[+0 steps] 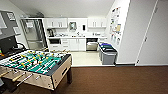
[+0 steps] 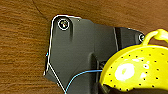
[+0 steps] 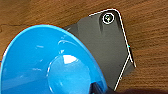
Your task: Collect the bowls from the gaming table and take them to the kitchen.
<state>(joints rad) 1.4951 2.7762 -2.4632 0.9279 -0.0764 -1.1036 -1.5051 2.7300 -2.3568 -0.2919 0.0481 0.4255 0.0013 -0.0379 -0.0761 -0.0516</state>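
Observation:
A yellow bowl [image 2: 135, 72] with small holes and a loop handle hangs above the brown carpet in the left wrist view, with my left gripper [image 2: 104, 89] shut on its rim. In the right wrist view a glossy blue bowl [image 3: 45, 65] is carried the same way, my right gripper [image 3: 96, 89] shut on its edge. The kitchen [image 1: 75, 37] lies straight ahead in the head view, with white cabinets, a white countertop and a dishwasher [image 1: 92, 45]. The gaming table is in view at the left.
A table-football table [image 1: 35, 66] stands close at the left on the brown carpet [image 1: 112, 80]. Grey bins [image 1: 108, 53] line the right wall at the kitchen entrance. A white wall and door [image 1: 150, 37] rise at the right. Pale floor [image 1: 83, 58] leads into the kitchen.

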